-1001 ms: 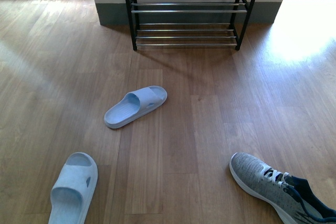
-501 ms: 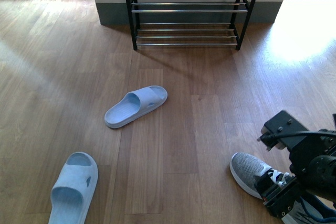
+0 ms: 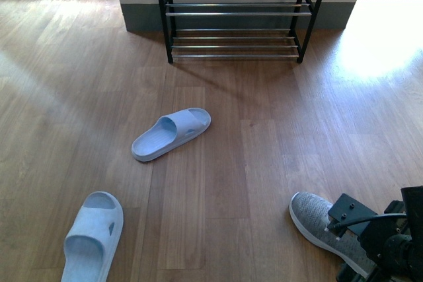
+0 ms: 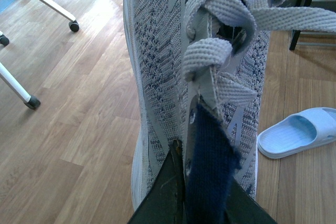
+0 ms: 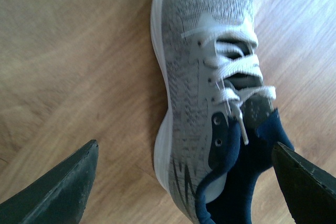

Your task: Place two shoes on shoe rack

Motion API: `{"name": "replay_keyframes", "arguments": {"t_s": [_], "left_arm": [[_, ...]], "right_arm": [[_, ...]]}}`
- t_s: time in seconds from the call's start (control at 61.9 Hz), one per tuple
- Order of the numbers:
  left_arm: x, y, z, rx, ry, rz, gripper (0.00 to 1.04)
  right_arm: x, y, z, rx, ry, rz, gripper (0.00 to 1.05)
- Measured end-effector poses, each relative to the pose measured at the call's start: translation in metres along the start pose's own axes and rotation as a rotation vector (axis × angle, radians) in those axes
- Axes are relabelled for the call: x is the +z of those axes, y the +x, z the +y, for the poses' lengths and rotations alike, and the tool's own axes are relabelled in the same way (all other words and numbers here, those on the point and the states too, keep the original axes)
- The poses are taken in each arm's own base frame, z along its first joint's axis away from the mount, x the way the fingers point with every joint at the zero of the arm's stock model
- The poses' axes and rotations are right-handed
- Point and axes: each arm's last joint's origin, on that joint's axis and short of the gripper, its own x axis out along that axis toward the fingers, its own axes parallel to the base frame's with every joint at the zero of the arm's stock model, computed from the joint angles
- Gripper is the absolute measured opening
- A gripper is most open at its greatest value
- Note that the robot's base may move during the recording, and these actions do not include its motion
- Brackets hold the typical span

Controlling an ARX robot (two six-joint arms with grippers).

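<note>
My left gripper (image 4: pixel 186 192) is shut on the navy tongue of one grey knit sneaker (image 4: pixel 157 51), which fills the left wrist view, toe pointing away. A second grey sneaker (image 3: pixel 317 222) lies on the floor at the front right, with my right arm (image 3: pixel 383 242) over its heel. In the right wrist view this sneaker (image 5: pixel 205 77) lies between the spread fingers (image 5: pixel 63 192) of my open right gripper (image 5: pixel 185 145), untouched. The shoe rack (image 3: pixel 234 24) stands at the back against the wall, its bars bare. Two pale blue slides lie on the floor, one mid-floor (image 3: pixel 170 134) and one front left (image 3: pixel 92 236).
Wooden floor all around. In the left wrist view a slide (image 4: pixel 296 137) lies beside the held sneaker, a black rack leg (image 4: pixel 304 9) stands beyond it, and white furniture legs on castors (image 4: pixel 31 100) are on the other side.
My right arm has come into the front view from the right, over the floor sneaker's heel, and has since dropped lower toward the frame's corner. The shoes on the floor have not moved.
</note>
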Motion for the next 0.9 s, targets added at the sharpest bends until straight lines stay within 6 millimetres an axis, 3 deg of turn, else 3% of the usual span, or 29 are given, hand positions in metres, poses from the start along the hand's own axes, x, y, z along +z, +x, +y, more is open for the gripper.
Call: {"name": "replay_keyframes", "arguments": {"t_s": [0.129,0.484,0.904], "left_arm": [[0.000,0.000,0.000,0.000,0.000,0.000,0.02],[0.000,0.000,0.000,0.000,0.000,0.000,0.02],[0.000,0.000,0.000,0.000,0.000,0.000,0.02]], "right_arm": [[-0.009,0.016,-0.015,-0.027,0.013,0.030,0.96],[-0.007,0.036,-0.038,-0.023,0.030,0.063,0.96],[-0.018,0.028,-0.081,0.007,0.082,0.131,0.96]]}}
